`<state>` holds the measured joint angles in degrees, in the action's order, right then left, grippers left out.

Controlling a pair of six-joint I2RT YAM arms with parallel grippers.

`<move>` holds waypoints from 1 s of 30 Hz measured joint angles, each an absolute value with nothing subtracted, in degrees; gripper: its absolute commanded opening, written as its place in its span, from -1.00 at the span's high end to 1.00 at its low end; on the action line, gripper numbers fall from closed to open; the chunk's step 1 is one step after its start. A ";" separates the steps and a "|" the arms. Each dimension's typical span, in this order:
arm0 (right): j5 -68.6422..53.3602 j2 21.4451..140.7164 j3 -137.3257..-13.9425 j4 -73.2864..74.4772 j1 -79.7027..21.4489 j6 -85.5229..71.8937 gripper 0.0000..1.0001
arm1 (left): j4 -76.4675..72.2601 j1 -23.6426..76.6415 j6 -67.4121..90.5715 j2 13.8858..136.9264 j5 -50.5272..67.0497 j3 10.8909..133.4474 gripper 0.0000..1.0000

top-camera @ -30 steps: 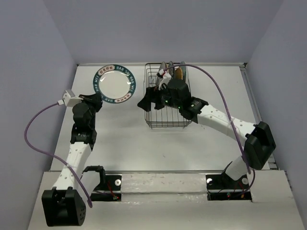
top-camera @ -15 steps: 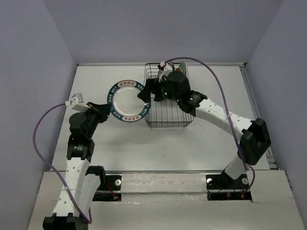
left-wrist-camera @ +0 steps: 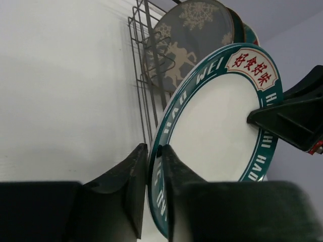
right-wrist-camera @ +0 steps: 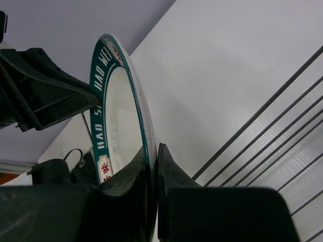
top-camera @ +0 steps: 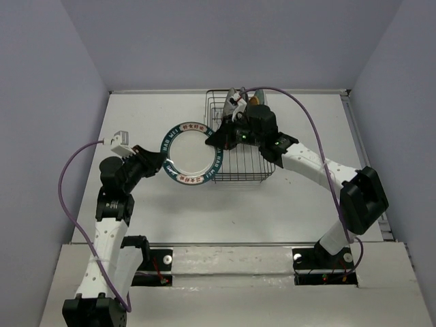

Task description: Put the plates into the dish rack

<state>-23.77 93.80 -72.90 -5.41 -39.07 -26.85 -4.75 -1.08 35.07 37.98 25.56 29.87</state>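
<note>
The left tool (top-camera: 164,165) is starting to open on the lower left edge of the white plate (top-camera: 193,153). In the left wrist view its two fingers (left-wrist-camera: 135,176) stand loosely on both sides of the dark teal rim. The right tool (top-camera: 214,140) is closed on the same plate at the upper right edge. In the right wrist view it (right-wrist-camera: 151,157) pinches the rim, with one finger on each face. So the right tool holds this one plate while the left one lets go.

The white plate sits in the middle of the top view. It has letters all around its rim. In the wrist views it is tipped up on its edge, not lying flat.

Its right edge overlaps the left side of the dish rack (top-camera: 242,180), which stands on the bench (top-camera: 177,211) in the upper middle of the frame. A grey plate (left-wrist-camera: 197,30) with snowflakes and a deer stands upright in the rack at its far end.
</note>
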 measured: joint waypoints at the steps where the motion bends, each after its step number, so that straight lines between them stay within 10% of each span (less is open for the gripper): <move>1: -26.00 92.92 -72.05 -7.20 -38.68 -27.44 0.86 | -5.08 -0.84 34.85 38.70 26.30 29.89 0.02; 5: -28.75 90.59 -70.46 -8.34 -38.85 -26.92 0.86 | -4.10 0.64 31.79 39.31 27.31 32.91 -0.80; 30: 51.70 124.38 -128.35 22.65 -43.38 -6.42 0.86 | 4.38 11.68 21.71 37.69 16.49 35.77 -0.98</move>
